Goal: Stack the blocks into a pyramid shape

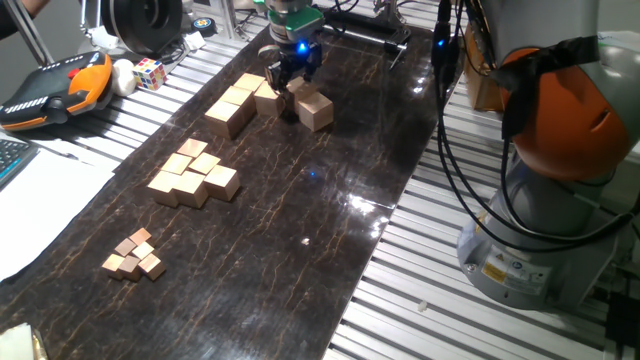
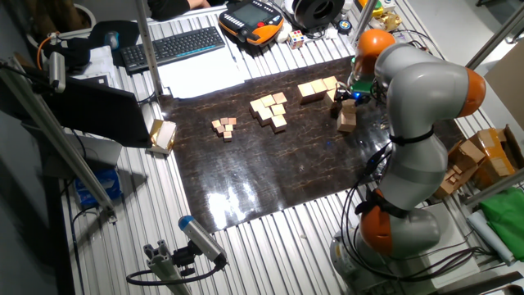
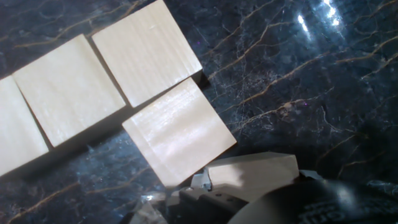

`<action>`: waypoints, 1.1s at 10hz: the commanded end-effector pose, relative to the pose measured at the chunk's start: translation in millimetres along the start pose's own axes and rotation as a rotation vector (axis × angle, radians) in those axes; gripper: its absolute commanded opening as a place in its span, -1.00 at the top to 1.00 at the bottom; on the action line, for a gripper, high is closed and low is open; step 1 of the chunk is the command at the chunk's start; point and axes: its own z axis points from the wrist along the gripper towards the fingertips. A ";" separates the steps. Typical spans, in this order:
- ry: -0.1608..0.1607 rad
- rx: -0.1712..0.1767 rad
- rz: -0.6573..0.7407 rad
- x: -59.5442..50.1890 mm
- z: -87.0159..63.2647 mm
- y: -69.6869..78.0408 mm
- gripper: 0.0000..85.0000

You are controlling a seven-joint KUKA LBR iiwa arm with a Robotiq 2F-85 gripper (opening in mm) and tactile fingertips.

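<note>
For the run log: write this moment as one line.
end effector: low beside large blocks, grip unclear | loose block: against another large block | pyramid: not yet built

Place: robotics lab
Evidence: robot arm (image 2: pixel 426 106) beside a ribbed metal table (image 2: pixel 270 238), keyboard (image 2: pixel 176 45), orange control pendant (image 1: pixel 55 88), black cables (image 1: pixel 455 150)

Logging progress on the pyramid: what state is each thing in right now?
large blocks: flat in a cluster, unstacked
single large block: against another large block at the gripper
end effector: low beside the cluster, grip unclear
medium cubes: loose pile
tiny cubes: loose pile
</note>
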 end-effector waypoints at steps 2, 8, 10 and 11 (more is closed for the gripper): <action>-0.003 0.002 0.008 1.3 3.1 2.0 -0.22; -0.001 0.002 0.014 1.5 5.5 4.3 -0.62; -0.003 0.006 0.011 1.2 5.3 3.8 -0.67; 0.000 0.006 0.005 1.0 5.1 3.4 -0.59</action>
